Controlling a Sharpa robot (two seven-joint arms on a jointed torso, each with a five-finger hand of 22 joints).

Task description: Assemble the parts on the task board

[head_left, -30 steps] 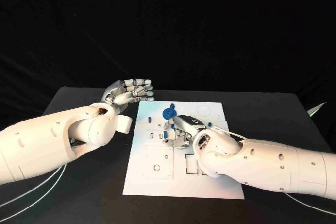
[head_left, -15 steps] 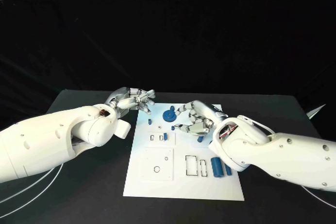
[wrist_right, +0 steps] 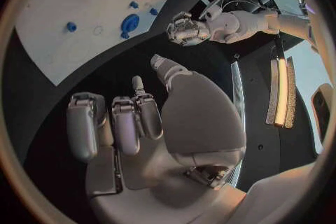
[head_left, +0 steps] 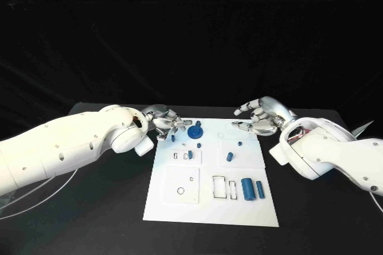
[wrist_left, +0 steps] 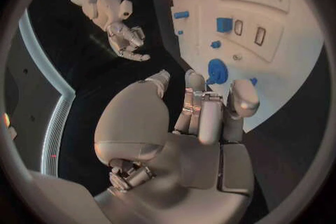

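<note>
The white task board (head_left: 209, 202) lies in the middle of the black table. A round blue part (head_left: 195, 134) stands near its far left corner, also seen as the round blue part (wrist_left: 217, 71) and the round blue part (wrist_right: 129, 23). Small blue pegs (head_left: 229, 156) dot the board's middle, and two blue cylinders (head_left: 248, 188) lie near its right edge. My left hand (head_left: 166, 122) hovers at the far left corner with its fingers curled in and nothing in them; the left hand (wrist_left: 203, 117) is just short of the round part. My right hand (head_left: 257, 116) is off the far right corner, fingers loosely apart and empty.
Bare black table (head_left: 104, 211) surrounds the board on every side. Both white forearms (head_left: 72, 150) angle in over the table's sides. White cables (head_left: 48, 211) hang by the left arm near the front.
My right hand lifted off the board's middle and swung out past its far right corner, uncovering the blue cylinders. My left hand came down toward the far left corner, with its fingers curled in.
</note>
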